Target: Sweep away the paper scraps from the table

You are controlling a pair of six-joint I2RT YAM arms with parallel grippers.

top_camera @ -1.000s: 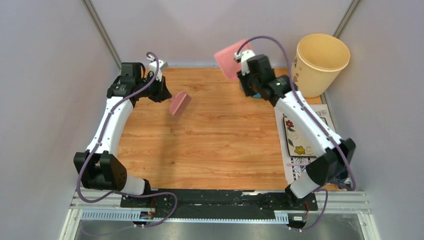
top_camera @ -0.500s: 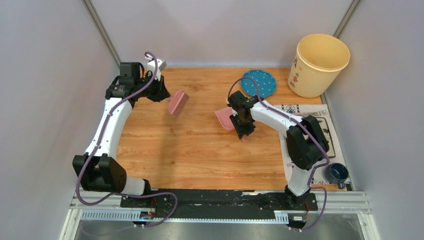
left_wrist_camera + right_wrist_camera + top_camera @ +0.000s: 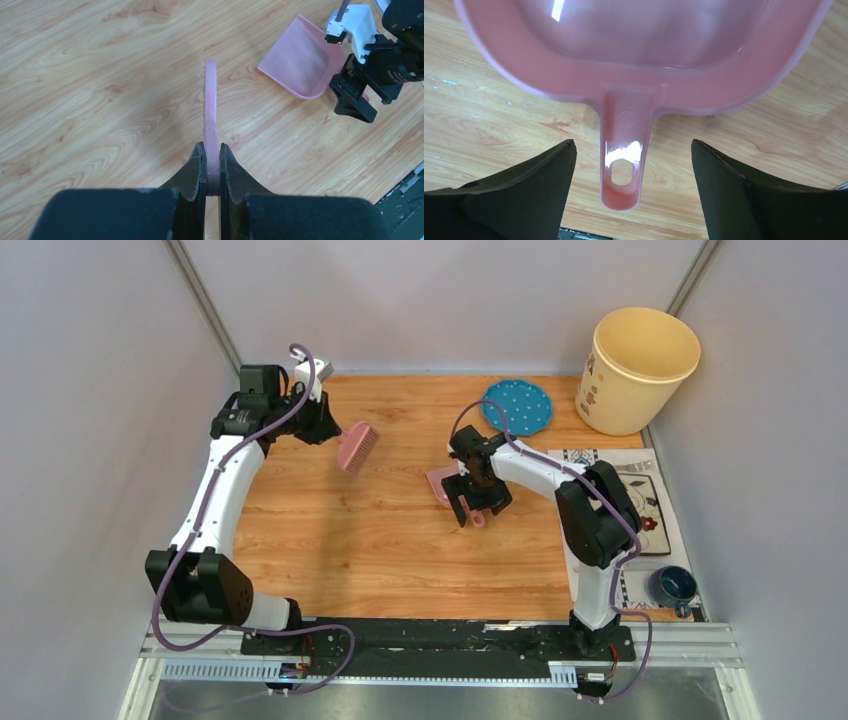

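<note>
No paper scraps show in any view. On the wooden table (image 3: pixel 400 560) the pale pink dustpan (image 3: pixel 440 485) lies flat near the middle. My right gripper (image 3: pixel 472 512) stands open astride its handle (image 3: pixel 624 165), and its fingers (image 3: pixel 539 180) are well clear of the handle on both sides. Over the far left of the table my left gripper (image 3: pixel 212 160) is shut on the handle of the pink hand brush (image 3: pixel 357 447). In the left wrist view the brush (image 3: pixel 210 110) is edge-on, with the dustpan (image 3: pixel 302 60) off to the right.
A blue dotted plate (image 3: pixel 517 406) lies at the back, right of centre. A tall yellow bin (image 3: pixel 640 368) stands in the far right corner. A white patterned placemat (image 3: pixel 645 495) runs along the right edge, with a dark blue cup (image 3: pixel 675 585) at its near end.
The right arm swung the dustpan down from beside the yellow bin to the table's middle, set it flat, then opened its jaws off the handle. The left arm and brush stayed put.
</note>
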